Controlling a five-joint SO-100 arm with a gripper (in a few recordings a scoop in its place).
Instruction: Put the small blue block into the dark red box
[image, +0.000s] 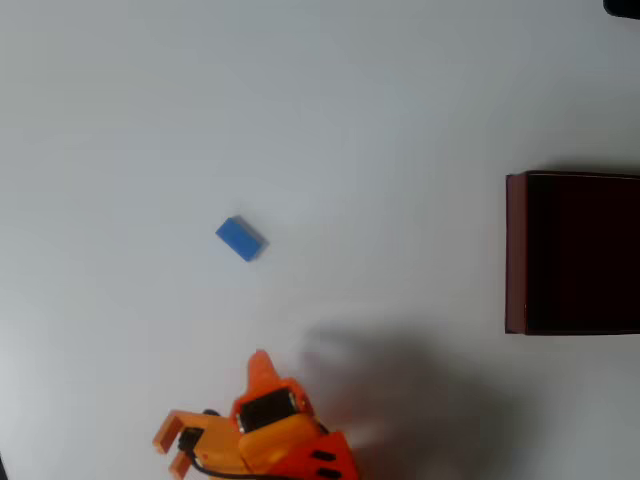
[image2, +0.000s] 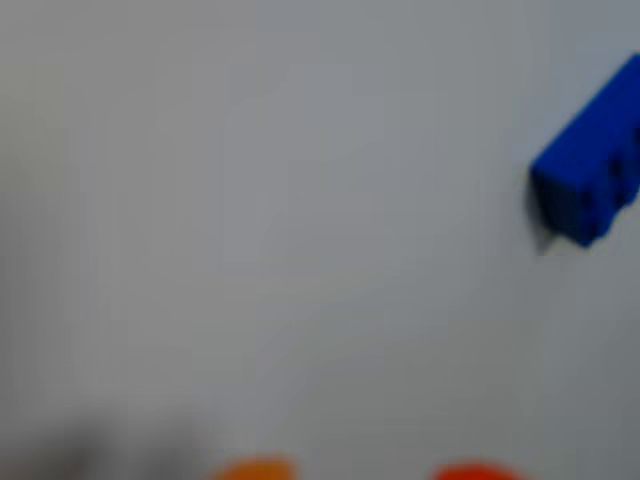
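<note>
The small blue block (image: 240, 239) lies flat on the white table, left of centre in the overhead view. My orange gripper (image: 262, 362) is below it at the bottom edge, well apart from it, pointing up the picture. In the blurred wrist view the small blue block (image2: 590, 165) sits at the right edge. Two orange fingertips (image2: 255, 470) peek in at the bottom with bare table between them, so the gripper (image2: 365, 472) is open and holds nothing. The dark red box (image: 515, 250) stands at the right edge, its dark inside facing up.
The white table (image: 380, 120) stretches bare between the block and the box. A soft shadow of the arm falls right of the gripper. A small dark object (image: 622, 7) cuts the top right corner.
</note>
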